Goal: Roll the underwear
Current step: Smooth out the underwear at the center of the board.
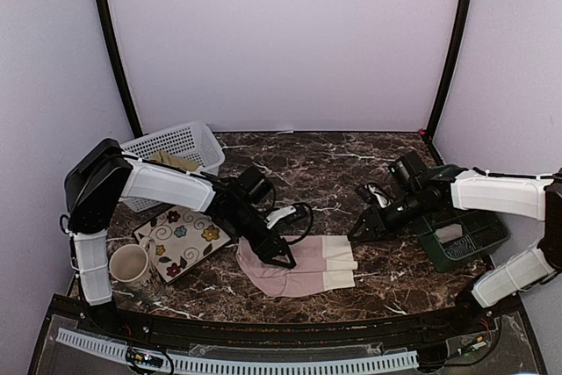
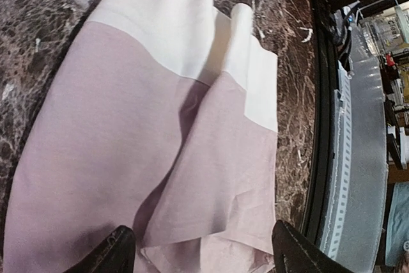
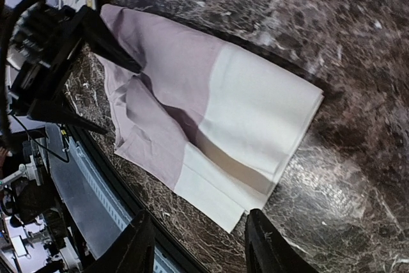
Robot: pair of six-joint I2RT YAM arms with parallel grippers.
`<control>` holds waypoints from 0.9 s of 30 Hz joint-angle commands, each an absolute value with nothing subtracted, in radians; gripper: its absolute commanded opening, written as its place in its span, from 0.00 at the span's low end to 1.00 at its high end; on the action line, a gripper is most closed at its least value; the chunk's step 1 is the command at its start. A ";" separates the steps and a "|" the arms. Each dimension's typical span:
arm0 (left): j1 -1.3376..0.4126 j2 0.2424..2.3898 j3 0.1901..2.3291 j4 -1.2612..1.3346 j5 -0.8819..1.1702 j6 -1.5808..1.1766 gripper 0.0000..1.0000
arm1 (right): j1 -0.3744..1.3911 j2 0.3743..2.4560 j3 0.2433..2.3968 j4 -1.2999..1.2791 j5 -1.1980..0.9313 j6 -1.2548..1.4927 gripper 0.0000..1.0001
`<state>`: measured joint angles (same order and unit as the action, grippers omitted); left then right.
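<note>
Dark marble desk [image 1: 351, 164], pale lilac walls all round it. We've got the pink underwear [image 1: 303, 274] lying flat on the desk, about the middle and toward the near edge. It's folded in on itself lengthwise, so one long flap lies on top of the rest. The cream waistband [image 1: 338, 256] points right and the pink end points left. No roll in it yet.

The left pincer [image 1: 279, 256] is down over the left, pink end. Its fingers [image 2: 118, 250] are spread wide, with the end of the folded flap between them. We can't tell from the wrist view whether the tips actually touch the cloth.

The right pincer [image 1: 362, 230] hangs just beside the far right corner of the waistband. It's spread too, with nothing between the fingers. In its own wrist view the waistband edge sits just ahead of the fingertips, apart from them.

Other stuff on the desk:
- A white basket [image 1: 189, 140] at the far left. A bit of olive-khaki cloth [image 1: 171, 162] shows inside it, too small for us to say more.
- A floral plate [image 1: 180, 239] nearer, just left of the left pincer.
- A pale mug [image 1: 132, 263] at the plate's near left corner.
- A dark green rack [image 1: 470, 243] over on the right, under the right arm.
</note>
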<state>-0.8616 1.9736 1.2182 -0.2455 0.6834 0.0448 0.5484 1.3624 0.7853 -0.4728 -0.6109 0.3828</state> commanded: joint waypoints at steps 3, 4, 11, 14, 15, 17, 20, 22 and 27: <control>-0.879 1.911 1.219 -0.364 0.842 0.150 0.69 | 0.498 1.337 0.732 -0.519 -0.598 0.450 0.48; -0.888 1.898 1.218 -0.386 0.843 0.169 0.67 | 0.495 1.338 0.724 -0.525 -0.598 0.454 0.48; -0.937 1.843 1.198 -0.439 0.826 0.218 0.60 | 0.484 1.322 0.668 -0.523 -0.614 0.483 0.49; -0.962 1.821 1.202 -0.478 0.757 0.259 0.59 | 0.485 1.325 0.647 -0.516 -0.623 0.488 0.48; -0.968 1.813 1.201 -0.480 0.696 0.267 0.58 | 0.485 1.324 0.637 -0.514 -0.627 0.490 0.47; -0.969 1.771 1.153 -0.429 0.620 0.257 0.58 | 0.485 1.325 0.625 -0.509 -0.634 0.493 0.46; -0.973 1.684 1.052 -0.300 0.502 0.245 0.56 | 0.486 1.325 0.602 -0.490 -0.656 0.510 0.44; -0.984 1.652 1.011 -0.260 0.438 0.266 0.55 | 0.489 1.322 0.591 -0.461 -0.662 0.532 0.43; -1.032 1.649 0.954 -0.197 0.346 0.345 0.48 | 0.497 1.351 0.579 -0.415 -0.646 0.561 0.39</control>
